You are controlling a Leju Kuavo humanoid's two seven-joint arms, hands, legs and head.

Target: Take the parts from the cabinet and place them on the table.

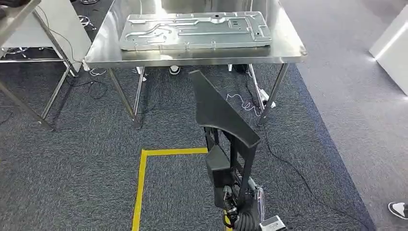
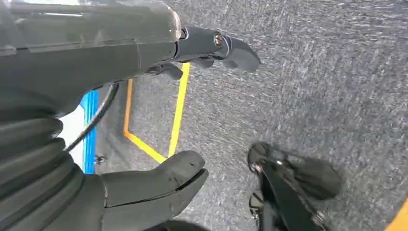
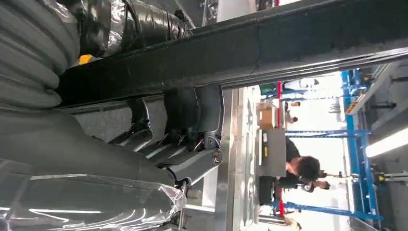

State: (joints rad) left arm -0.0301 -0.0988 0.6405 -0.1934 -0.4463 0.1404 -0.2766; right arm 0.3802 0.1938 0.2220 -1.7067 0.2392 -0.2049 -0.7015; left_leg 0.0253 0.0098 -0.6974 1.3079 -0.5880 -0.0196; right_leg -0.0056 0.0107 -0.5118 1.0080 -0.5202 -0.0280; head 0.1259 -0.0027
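A grey carpeted floor [image 1: 86,163] spreads across the room, with a line of yellow tape [image 1: 140,187] forming a corner on it. Ahead stands a steel table [image 1: 103,50] on thin legs, with loose cables on the carpet beneath it. On the tabletop lies a large, flat, pressed metal panel [image 1: 192,31], taking up most of the surface. Part of a second table [image 1: 29,19] stands to the left.

In front of the table, well short of its edge, the right hand [image 1: 231,192] holds up a long black plastic part [image 1: 216,108], which rises and tilts toward the table. In the right wrist view the dark fingers [image 3: 192,144] are curled around the black part's edge, gripping it.

The left hand [image 2: 159,120] hangs over the carpet with nothing in it, its thumb [image 2: 159,185] and fingers [image 2: 226,48] spread apart.

A person [image 3: 300,171] shows in the background of the right wrist view, and a shoe [image 1: 398,209] shows at the floor's right edge.
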